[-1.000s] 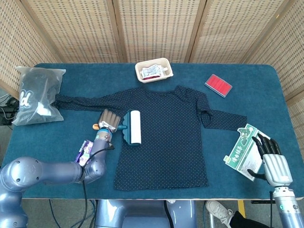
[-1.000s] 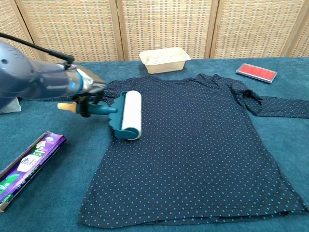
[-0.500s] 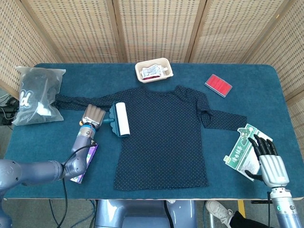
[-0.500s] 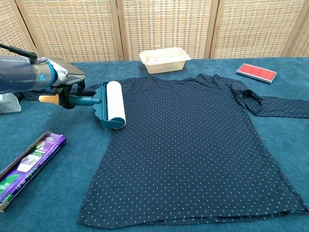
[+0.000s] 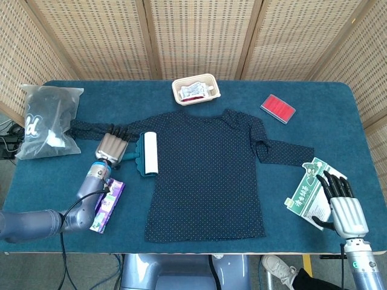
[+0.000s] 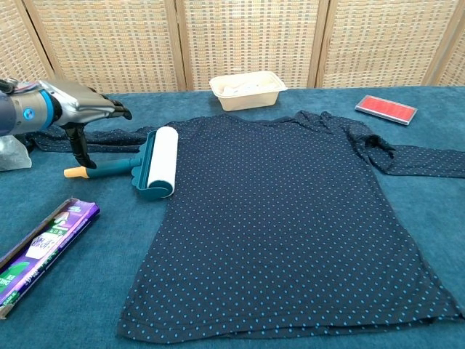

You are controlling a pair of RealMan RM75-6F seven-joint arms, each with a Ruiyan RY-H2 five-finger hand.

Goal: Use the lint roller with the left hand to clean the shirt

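At the near right edge of the table (image 5: 199,244), the right hand (image 5: 343,204) hangs with its dark fingers spread and nothing in them, its fingertips over a green-and-white printed packet (image 5: 309,192) lying on the blue cloth. Toward the near left lies a purple wrapped packet (image 6: 42,242), flat and at a slant, just beside the left forearm in the head view.

The dark blue dotted shirt (image 6: 290,218) is spread flat in the middle of the table, hem toward the robot, one sleeve stretched to the left and the other to the right, with some bunching near the right shoulder.

The lint roller (image 6: 154,164) lies at the shirt's left edge, below the left sleeve. Its white roll rests on the fabric along the side seam, and its teal handle, with an orange tip, points left onto the bare table. The left hand (image 6: 76,109) is above the handle's end with the fingers extended and apart. In the chest view one dark finger reaches down to the handle near the orange tip, but the hand is not wrapped around it; whether that finger actually touches cannot be told.

Farther back on the left sits a clear plastic bag (image 5: 48,121) holding something dark with white lettering. At the far middle stands a cream tray (image 5: 196,89) with small packets inside, close to the shirt's collar. To the far right lies a flat red box (image 5: 278,109), well apart from the shirt.
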